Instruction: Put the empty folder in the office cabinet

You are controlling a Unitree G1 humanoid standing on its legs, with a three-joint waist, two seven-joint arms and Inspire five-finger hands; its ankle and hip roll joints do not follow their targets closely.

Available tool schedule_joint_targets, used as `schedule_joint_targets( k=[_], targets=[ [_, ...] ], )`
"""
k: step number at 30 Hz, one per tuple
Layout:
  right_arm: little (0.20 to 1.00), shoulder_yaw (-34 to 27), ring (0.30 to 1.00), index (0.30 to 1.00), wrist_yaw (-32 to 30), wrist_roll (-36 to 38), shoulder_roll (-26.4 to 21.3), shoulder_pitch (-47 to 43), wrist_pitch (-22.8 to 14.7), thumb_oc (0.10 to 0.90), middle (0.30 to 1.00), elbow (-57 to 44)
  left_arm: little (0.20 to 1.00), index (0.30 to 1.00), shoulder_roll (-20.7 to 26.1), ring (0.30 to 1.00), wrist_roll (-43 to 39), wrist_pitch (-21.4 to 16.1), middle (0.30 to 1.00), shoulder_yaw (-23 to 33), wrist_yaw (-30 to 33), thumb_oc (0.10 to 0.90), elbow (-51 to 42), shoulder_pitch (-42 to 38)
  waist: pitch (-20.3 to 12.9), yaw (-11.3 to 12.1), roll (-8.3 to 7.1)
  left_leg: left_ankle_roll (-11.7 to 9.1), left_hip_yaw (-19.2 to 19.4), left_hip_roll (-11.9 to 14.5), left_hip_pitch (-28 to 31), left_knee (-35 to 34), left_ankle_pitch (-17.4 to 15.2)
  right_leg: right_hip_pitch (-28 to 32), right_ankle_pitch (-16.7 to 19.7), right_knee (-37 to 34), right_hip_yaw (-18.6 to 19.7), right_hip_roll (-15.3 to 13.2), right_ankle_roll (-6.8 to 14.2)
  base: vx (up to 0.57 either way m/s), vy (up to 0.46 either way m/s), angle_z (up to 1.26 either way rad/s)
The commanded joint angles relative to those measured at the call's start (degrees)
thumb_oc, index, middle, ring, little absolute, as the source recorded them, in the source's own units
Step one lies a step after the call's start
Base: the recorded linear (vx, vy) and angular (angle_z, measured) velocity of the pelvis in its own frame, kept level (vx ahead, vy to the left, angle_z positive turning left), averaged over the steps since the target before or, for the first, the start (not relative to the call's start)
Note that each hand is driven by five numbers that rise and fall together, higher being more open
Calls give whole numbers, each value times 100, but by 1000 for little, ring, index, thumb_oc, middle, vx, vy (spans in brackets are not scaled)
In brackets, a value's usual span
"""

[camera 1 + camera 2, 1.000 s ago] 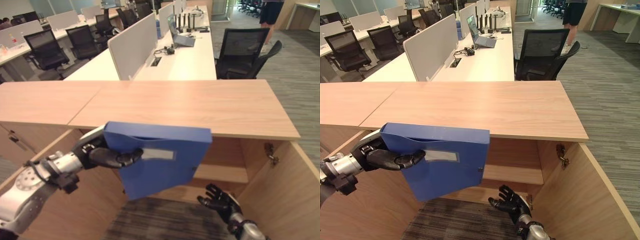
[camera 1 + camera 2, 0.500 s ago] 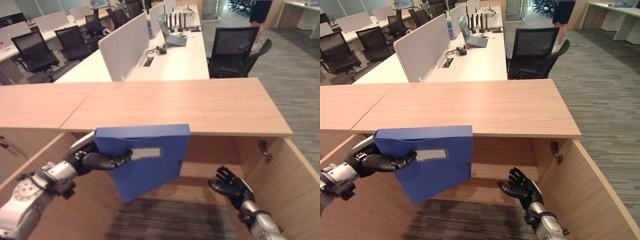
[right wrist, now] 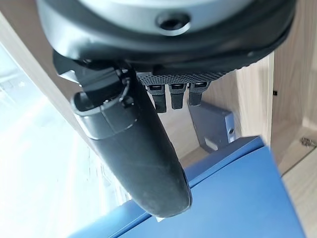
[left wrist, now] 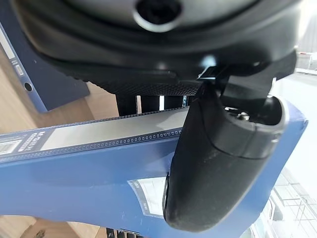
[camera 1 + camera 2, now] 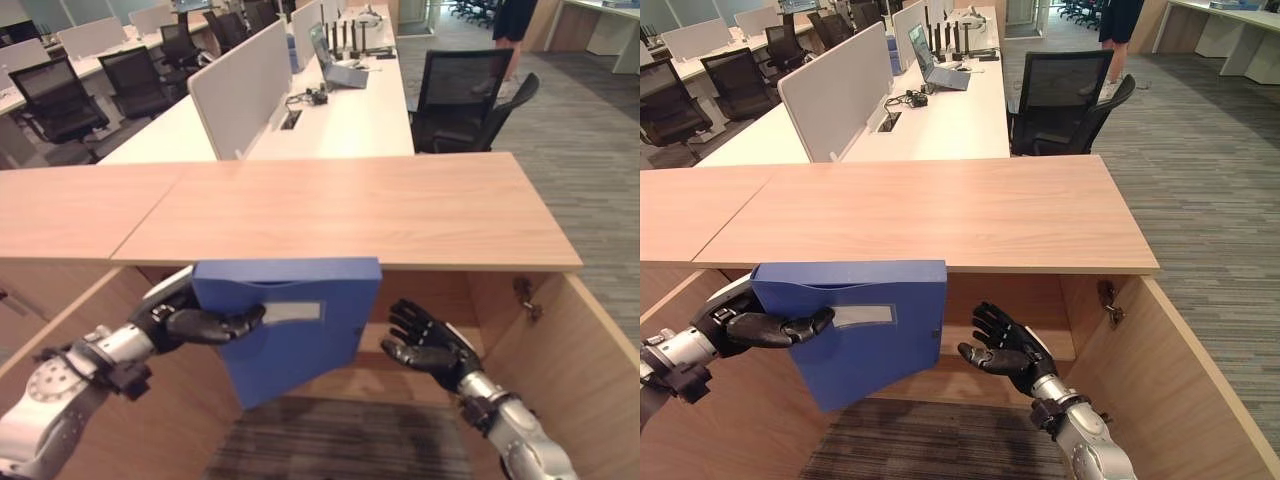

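below, in the left eye view, the blue folder (image 5: 300, 325) was held in front of the open cabinet (image 5: 560, 330), just under the front edge of the wooden top (image 5: 350, 205), tilted with one corner hanging lowest. the left hand (image 5: 195, 318) was curled round the folder's left end, its thumb laid across the front face next to the grey label (image 5: 293, 312). the right hand (image 5: 430, 340) was raised just beside the folder's right edge, fingers spread and holding nothing, with the cabinet's shelf (image 5: 420, 340) seen behind it.

in the right eye view, the same was seen: the folder (image 5: 865, 330) was gripped by the left hand (image 5: 755, 325), and the right hand (image 5: 1005, 345) was kept open near it, apart from it. a desk (image 5: 930, 110) with a laptop (image 5: 935, 65) and an office chair (image 5: 1065, 100) were seen beyond the cabinet top.

in the left wrist view, the left thumb (image 4: 218, 163) was pressed onto the folder (image 4: 89, 168), beside its label strip (image 4: 99, 131).

in the right wrist view, the right hand (image 3: 133, 148) was shown with straight fingers (image 3: 179, 94) clear of the folder (image 3: 233, 193), and the wooden inside of the cabinet (image 3: 282, 99) was seen past them.
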Motion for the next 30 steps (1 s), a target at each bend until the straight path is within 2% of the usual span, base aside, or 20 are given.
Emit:
schedule_joint_targets(
  k=[1, 13, 21, 30],
  targets=[
    [900, 289, 900, 900, 377, 400, -3, -1001, -353, 800, 900, -1052, 300, 300, 57, 300, -362, -407, 300, 260, -125, 400, -146, -1040, 45, -120, -181, -172, 14, 7, 479, -3, -660, 382, -447, 44, -29, -159, 386, 0, 0, 0],
    [900, 992, 900, 900, 487, 361, 92, -1505, -307, 800, 900, -1404, 300, 300, 100, 300, -449, -310, 300, -554, -269, 400, -417, -1582, 55, -144, -210, -160, -33, 15, 466, -3, -655, 379, -462, 61, 14, -144, 365, 0, 0, 0],
    [900, 1331, 900, 900, 540, 350, 173, -1776, -254, 800, 900, -1472, 300, 300, 141, 300, -485, -238, 300, -800, -385, 400, -533, -1666, 47, -124, -225, -164, 69, 41, 475, -3, -665, 357, -433, 48, 47, -144, 375, 6, -1, -1],
    [900, 1484, 900, 900, 588, 319, 98, -1841, -212, 800, 900, -1542, 300, 300, 137, 300, -501, -239, 300, -1043, -434, 400, -599, -1878, 55, -164, -232, -155, 4, 26, 483, -3, -659, 374, -462, 75, 49, -132, 355, 4, -1, -2]
  ],
)
